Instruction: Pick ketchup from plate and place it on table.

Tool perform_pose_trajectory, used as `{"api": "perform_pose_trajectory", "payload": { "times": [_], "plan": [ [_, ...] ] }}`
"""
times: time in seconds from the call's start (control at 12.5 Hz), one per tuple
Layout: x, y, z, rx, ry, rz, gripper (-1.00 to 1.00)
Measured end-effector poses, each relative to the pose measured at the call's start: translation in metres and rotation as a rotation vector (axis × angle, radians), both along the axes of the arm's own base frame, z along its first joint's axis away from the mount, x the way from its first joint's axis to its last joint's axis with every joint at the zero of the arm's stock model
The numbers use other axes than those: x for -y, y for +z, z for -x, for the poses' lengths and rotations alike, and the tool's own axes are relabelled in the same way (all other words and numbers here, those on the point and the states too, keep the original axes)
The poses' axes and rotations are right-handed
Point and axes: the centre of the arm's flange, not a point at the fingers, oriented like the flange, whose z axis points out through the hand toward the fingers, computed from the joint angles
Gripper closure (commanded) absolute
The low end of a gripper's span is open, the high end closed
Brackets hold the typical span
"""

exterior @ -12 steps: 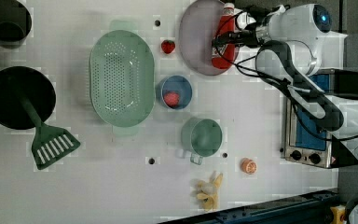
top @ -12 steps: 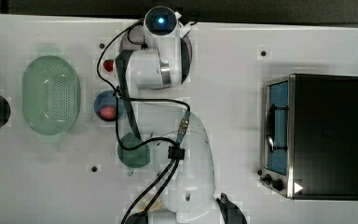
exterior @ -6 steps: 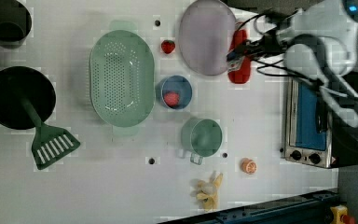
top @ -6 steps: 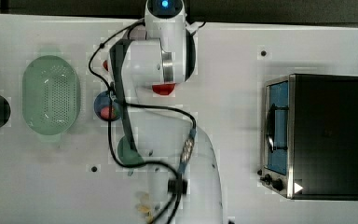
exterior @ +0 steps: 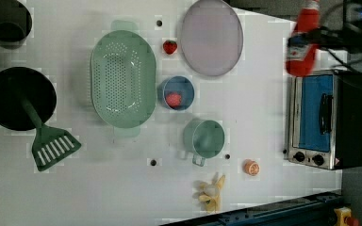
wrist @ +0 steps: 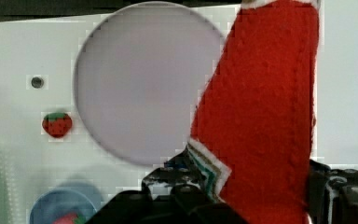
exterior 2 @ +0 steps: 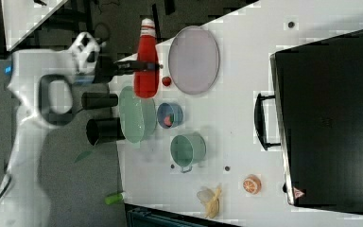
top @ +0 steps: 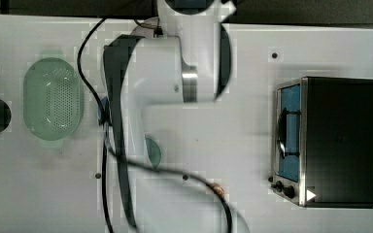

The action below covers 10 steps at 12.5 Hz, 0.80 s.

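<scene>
Red fills the pincer [exterior 2: 144,66]: its dark fingers [wrist: 186,196] are clamped across the body of the ketchup [exterior 2: 146,59], one on each side of the bottle. In the right view the bottle hangs in the grip with its white cap pointing away from the green basket [exterior 2: 137,113] and its base just over that basket's near end. In the left view the ketchup [exterior: 304,40] is up at the worktop's far edge, directly above the toaster oven [exterior: 327,120] in the picture, with the pincer [exterior: 311,37] crossing its middle.

Beside the held bottle lies the plate [wrist: 142,81], pale grey-lilac and bare. The bottle is off the plate [exterior: 210,36] and apart from it, lifted clear of the worktop [exterior: 122,188].

Just past the plate, on the side away from the pincer, a small strawberry [wrist: 57,124] rests on the worktop. Next to it stands a blue bowl [exterior: 176,92] with something red inside. Farther out are the teal mug [exterior: 204,138], an orange slice [exterior: 251,167] and a pale yellowish item [exterior: 211,193] near the worktop's edge. Farthest from the pincer sit a black pan [exterior: 19,96] with a green slotted spatula [exterior: 52,146], and a dark cup [exterior: 7,21]. In the top view the white arm [top: 145,97] covers the middle of the worktop.
</scene>
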Motion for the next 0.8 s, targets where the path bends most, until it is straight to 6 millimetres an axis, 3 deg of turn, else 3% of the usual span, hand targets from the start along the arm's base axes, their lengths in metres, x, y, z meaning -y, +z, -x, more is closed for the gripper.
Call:
{"api": "perform_pose_trajectory", "payload": {
  "times": [0.16,0.32,0.48,0.8],
  "plan": [
    [0.023,0.030,0.030,0.020,-0.039,0.019,-0.15],
    [0.042,0.028,0.058,-0.016,-0.069,0.036,-0.15],
    [0.055,-0.016,0.085,-0.097,-0.093,0.035,-0.15],
    [0.063,-0.145,0.133,-0.190,-0.110,0.023,-0.15]
  ]
}}
